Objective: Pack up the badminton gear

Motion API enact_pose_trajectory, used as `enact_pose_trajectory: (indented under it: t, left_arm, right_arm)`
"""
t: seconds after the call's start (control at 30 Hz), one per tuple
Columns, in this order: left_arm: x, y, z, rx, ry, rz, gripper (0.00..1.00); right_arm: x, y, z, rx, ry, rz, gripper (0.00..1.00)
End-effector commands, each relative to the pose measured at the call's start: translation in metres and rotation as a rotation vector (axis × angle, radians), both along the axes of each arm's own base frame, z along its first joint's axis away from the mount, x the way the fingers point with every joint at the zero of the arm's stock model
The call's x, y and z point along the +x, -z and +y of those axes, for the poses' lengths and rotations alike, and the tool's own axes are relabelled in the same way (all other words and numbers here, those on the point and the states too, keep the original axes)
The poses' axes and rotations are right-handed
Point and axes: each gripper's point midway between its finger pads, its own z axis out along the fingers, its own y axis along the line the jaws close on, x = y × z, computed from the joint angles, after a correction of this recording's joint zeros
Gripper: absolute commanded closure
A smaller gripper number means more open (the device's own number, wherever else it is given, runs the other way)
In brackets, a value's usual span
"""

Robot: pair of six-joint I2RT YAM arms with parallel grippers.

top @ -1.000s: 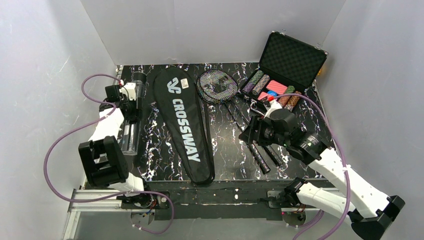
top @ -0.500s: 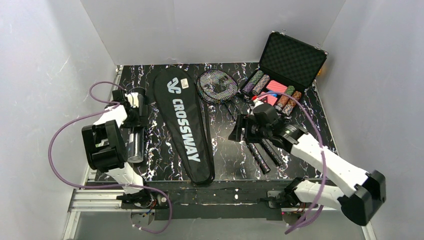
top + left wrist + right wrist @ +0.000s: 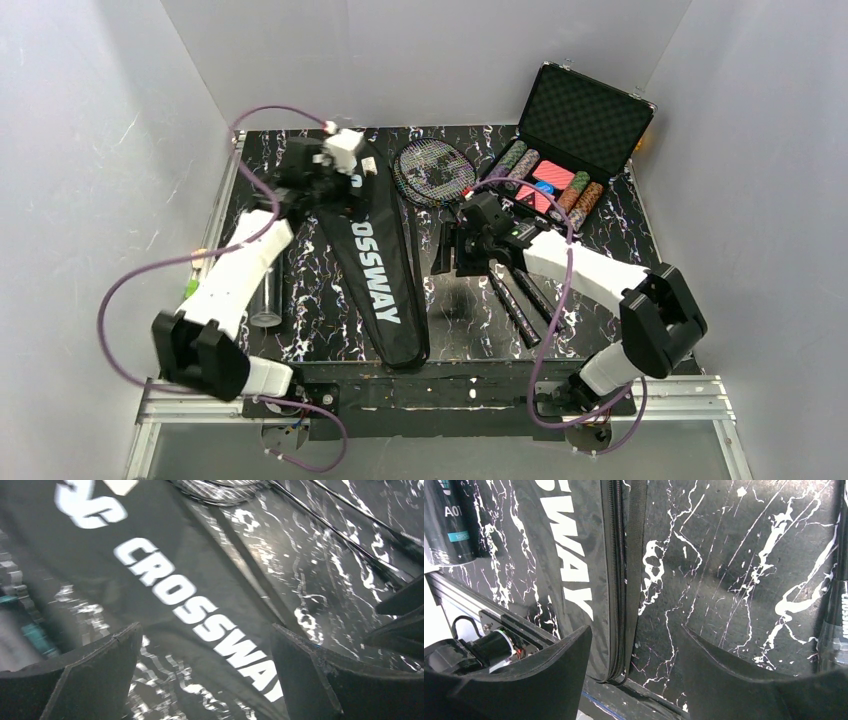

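One racket bag (image 3: 378,275) lies near-to-far.

**Bag in the Middle, Tube Left, Rackets and Case Right**

A long black fabric "CROSSWAY" racket bag (image 3: 375,260) lies flat down the middle of the black marbled worktop (image 3: 460,310), wide end far, narrow end near. Left of it, by the worktop's left edge, lies a clear plastic tube (image 3: 266,305), roughly parallel with the bag. Right of the bag lie two dark thin-shafted rackets (image 3: 432,172), their heads stacked beside the bag's wide end and their handles running toward the near right. Behind them, in the far right corner, stands an open black hard case (image 3: 585,115) with coloured poker chips (image 3: 545,180) inside. The left hand (image 3: 205,630) hangs over the bag's far part. The right hand (image 3: 634,630) hangs over the worktop between the bag and the racket handles.
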Motion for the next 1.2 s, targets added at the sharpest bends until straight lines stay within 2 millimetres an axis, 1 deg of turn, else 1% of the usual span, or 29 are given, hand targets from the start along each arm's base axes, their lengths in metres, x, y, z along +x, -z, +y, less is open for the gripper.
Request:
enact_pose_trajectory:
  t: [0.0,0.07,0.13,0.2,0.3,0.37,0.47,0.5,0.6,0.63,0.7,0.73,0.8,0.87,0.97,1.03,1.07,1.1,1.17]
  left_arm:
    - [-0.002,0.067,-0.053,0.045,0.026,0.216,0.02]
    - [0.007,0.086,-0.076,0.052,0.023,0.251,0.02]
    - [0.02,0.1,-0.091,0.08,0.005,0.267,0.02]
    - [0.031,0.116,-0.097,0.123,-0.04,0.281,0.02]
    - [0.038,0.14,-0.108,0.15,-0.062,0.316,0.02]
    - [0.038,0.157,-0.112,0.174,-0.06,0.34,0.02]
    - [0.034,0.174,-0.115,0.187,-0.051,0.362,0.02]
    - [0.032,0.18,-0.115,0.191,-0.05,0.37,0.03]
    - [0.029,0.192,-0.113,0.202,-0.043,0.379,0.15]
    - [0.028,0.193,-0.112,0.202,-0.041,0.374,0.2]
    - [0.024,0.195,-0.111,0.2,-0.031,0.376,0.34]
    - [0.022,0.197,-0.11,0.2,-0.029,0.381,0.4]
    - [0.018,0.198,-0.109,0.203,-0.019,0.386,0.48]
    - [0.017,0.201,-0.107,0.213,-0.019,0.389,0.58]
    - [0.014,0.205,-0.105,0.221,-0.015,0.4,0.66]
    - [0.013,0.205,-0.106,0.217,-0.006,0.403,0.78]
    - [0.013,0.203,-0.108,0.214,-0.001,0.403,0.87]
    - [0.014,0.2,-0.108,0.213,0.003,0.402,0.98]
    - [0.014,0.191,-0.109,0.212,0.013,0.396,1.0]
  right_arm:
    - [0.002,-0.031,-0.007,0.07,0.031,-0.087,0.28]
    - [-0.004,-0.036,-0.022,0.072,0.061,-0.102,0.27]
    - [-0.012,-0.036,-0.036,0.079,0.093,-0.11,0.26]
    - [-0.019,-0.037,-0.046,0.09,0.121,-0.116,0.26]
    - [-0.024,-0.038,-0.056,0.108,0.151,-0.121,0.25]
    - [-0.026,-0.038,-0.06,0.114,0.162,-0.118,0.25]
    - [-0.027,-0.037,-0.061,0.121,0.161,-0.109,0.25]
    - [-0.027,-0.037,-0.061,0.123,0.159,-0.108,0.25]
    - [-0.026,-0.034,-0.059,0.126,0.155,-0.098,0.26]
    - [-0.025,-0.034,-0.058,0.128,0.153,-0.097,0.27]
    - [-0.025,-0.032,-0.058,0.129,0.149,-0.092,0.27]
    - [-0.025,-0.031,-0.058,0.128,0.149,-0.09,0.28]
    - [-0.025,-0.029,-0.058,0.13,0.148,-0.085,0.28]
    - [-0.026,-0.028,-0.058,0.13,0.149,-0.083,0.28]
    - [-0.026,-0.03,-0.058,0.138,0.151,-0.087,0.29]
    - [-0.026,-0.031,-0.059,0.14,0.15,-0.089,0.3]
    - [-0.026,-0.031,-0.058,0.141,0.15,-0.089,0.3]
    - [-0.026,-0.032,-0.058,0.144,0.148,-0.089,0.3]
    - [-0.026,-0.032,-0.057,0.145,0.142,-0.085,0.31]
